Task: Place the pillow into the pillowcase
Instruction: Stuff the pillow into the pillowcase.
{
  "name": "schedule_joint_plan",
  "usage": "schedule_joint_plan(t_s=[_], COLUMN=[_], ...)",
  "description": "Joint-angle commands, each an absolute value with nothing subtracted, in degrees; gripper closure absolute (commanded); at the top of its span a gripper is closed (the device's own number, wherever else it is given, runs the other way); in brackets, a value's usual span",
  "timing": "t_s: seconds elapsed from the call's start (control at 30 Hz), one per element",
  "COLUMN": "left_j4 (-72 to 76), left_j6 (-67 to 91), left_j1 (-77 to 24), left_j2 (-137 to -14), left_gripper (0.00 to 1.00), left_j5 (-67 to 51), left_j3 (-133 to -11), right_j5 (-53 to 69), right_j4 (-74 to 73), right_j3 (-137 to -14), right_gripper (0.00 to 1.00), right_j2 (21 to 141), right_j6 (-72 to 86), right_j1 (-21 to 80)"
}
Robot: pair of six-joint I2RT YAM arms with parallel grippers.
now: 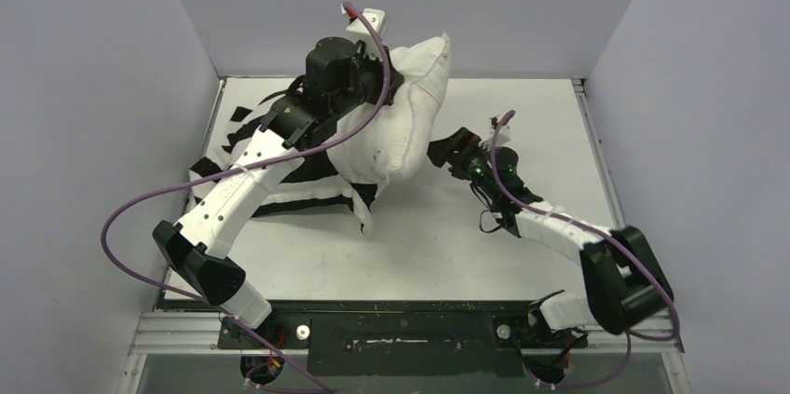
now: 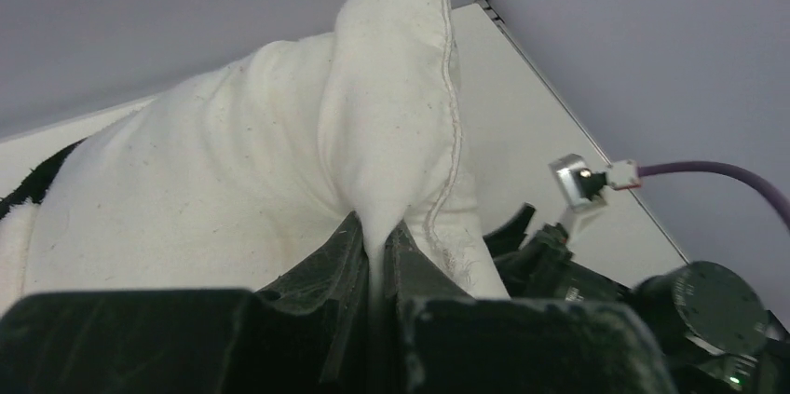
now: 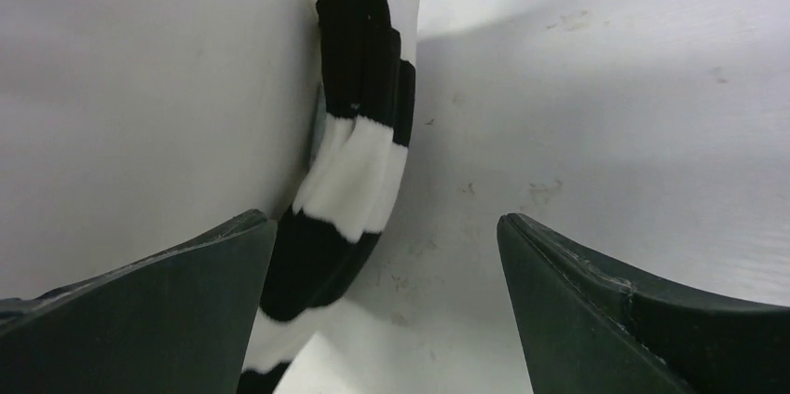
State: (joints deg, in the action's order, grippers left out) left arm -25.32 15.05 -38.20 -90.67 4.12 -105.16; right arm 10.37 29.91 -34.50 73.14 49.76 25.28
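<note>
Nearest, both arms rise from bases at the front edge of the table (image 1: 466, 254). The right arm folds at a low elbow and reaches inward over bare tabletop, so the right gripper (image 1: 440, 150) faces the lower right flank of the pillow (image 1: 401, 124). The left arm stretches diagonally across the pillowcase (image 1: 307, 191), which lies crumpled at the left with the pillow's near end resting on it. Farther back, the pillow's far end stands raised off the table under the left wrist.

From overhead that wrist hides its fingers. Its own camera shows the left gripper (image 2: 377, 240) pinched tight on a fold of off-white fabric beside a seam. The right wrist camera shows its jaws spread wide with nothing held, and a striped hem running along the pillow's side, just inside one finger.
</note>
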Motion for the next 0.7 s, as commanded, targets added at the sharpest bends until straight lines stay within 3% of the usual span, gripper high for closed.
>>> schedule_joint_plan(t_s=[0.0,0.2,0.3,0.33,0.4,0.43,0.67], left_j4=[-17.14,-16.17,-14.89,-14.7,-15.1,-15.53,-13.27], left_j6=[18.27,18.06,17.83,17.19,15.23,13.98,9.19], left_j1=[-37.28,-36.44,-36.23,-36.21,-36.25,-36.22,-36.12], left_j2=[-86.3,-85.29,-84.4,-84.05,-83.58,-83.32,-81.25], left_gripper=[1.0,1.0,1.0,1.0,1.0,1.0,1.0], left_j5=[0.0,0.0,0.13,0.95,3.39,5.01,14.5], left_j3=[-106.33,-105.33,-104.42,-104.26,-104.15,-104.19,-99.68], right_j5=[16.95,18.3,18.93,19.35,20.79,21.88,34.62], right_j4=[49.91,53.59,52.85,54.03,54.99,54.41,34.11], right_j3=[-41.61,-51.04,-56.33,-57.51,-59.86,-61.58,-90.31], right_gripper=[0.06,0.07,0.14,0.29,0.8,0.98,1.0], right_j2=[84.57,98.63,103.87,105.04,105.27,104.26,95.11], right_j6=[56.95,59.97,62.75,63.7,65.2,65.14,52.45], right_j1=[26.11,29.42,29.64,29.23,27.43,26.01,16.41])
